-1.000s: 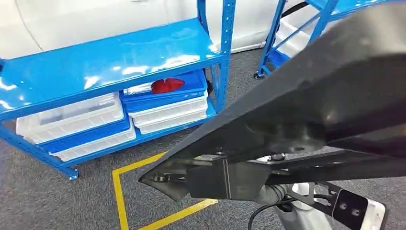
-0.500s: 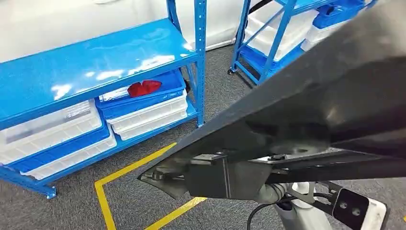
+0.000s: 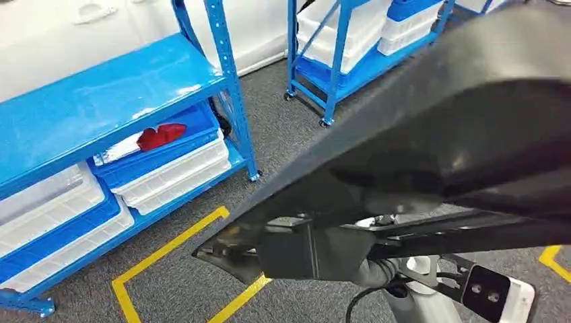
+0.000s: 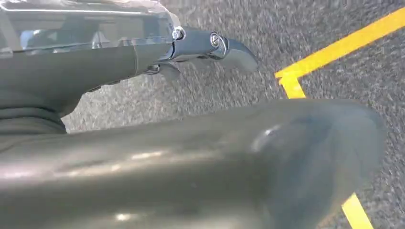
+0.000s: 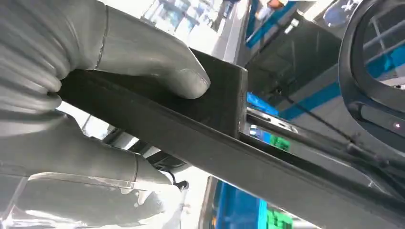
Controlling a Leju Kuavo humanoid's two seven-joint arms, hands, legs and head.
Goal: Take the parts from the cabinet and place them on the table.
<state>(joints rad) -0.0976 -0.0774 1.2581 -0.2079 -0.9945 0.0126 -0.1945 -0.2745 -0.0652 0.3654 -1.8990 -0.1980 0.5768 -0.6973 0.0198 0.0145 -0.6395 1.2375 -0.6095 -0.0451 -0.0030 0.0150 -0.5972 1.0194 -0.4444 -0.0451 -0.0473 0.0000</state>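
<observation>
- 1 long flat black panel part [image 3: 431,134] slants across the head view, its long axis ending in a narrow lower end.
- Right hand [image 5: 71,95] clamps its edge, thumb on top.
- Left hand's [image 4: 210,45] state: open.

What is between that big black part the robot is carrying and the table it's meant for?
That cannot be told: no table is in view. The right hand already holds the black part, with nothing between them. Ahead lie grey floor and blue shelving off to the left.
</observation>
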